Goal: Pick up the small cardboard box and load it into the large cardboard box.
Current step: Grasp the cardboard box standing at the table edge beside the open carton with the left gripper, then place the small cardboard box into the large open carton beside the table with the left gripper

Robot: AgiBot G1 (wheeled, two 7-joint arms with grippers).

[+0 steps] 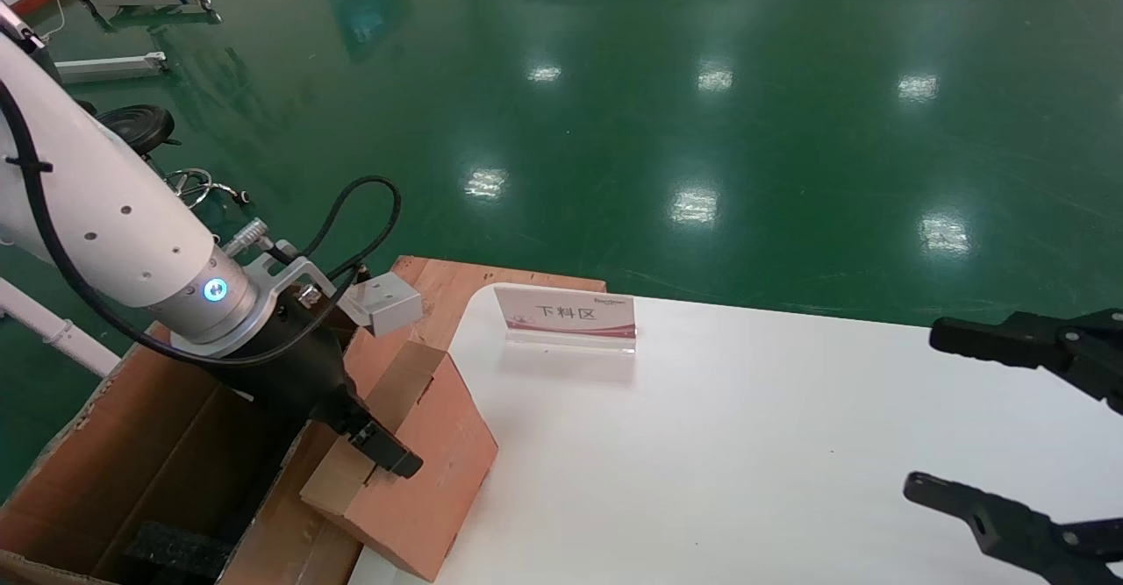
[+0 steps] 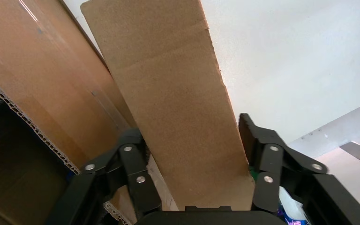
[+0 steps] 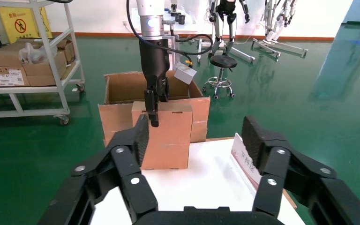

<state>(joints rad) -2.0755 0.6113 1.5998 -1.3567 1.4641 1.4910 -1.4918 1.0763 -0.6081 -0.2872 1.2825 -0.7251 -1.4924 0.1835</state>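
Note:
The small cardboard box [image 1: 421, 471] stands at the white table's left edge, its paler flap strip facing up. My left gripper [image 1: 379, 445] comes down over its top and is closing on it, one finger on the front face and the other behind. In the left wrist view the small cardboard box [image 2: 178, 93] fills the space between the fingers [image 2: 133, 157]. The large cardboard box stands open beside the table, black foam [image 1: 171, 550] at its bottom. My right gripper [image 1: 921, 408] hangs open over the table's right side, holding nothing.
A sign card [image 1: 566, 315] stands near the table's [image 1: 746, 445] far edge. A wooden board [image 1: 456, 282] lies behind the boxes. The right wrist view shows a shelf cart [image 3: 28, 61] and a stool [image 3: 222, 63] on the green floor beyond.

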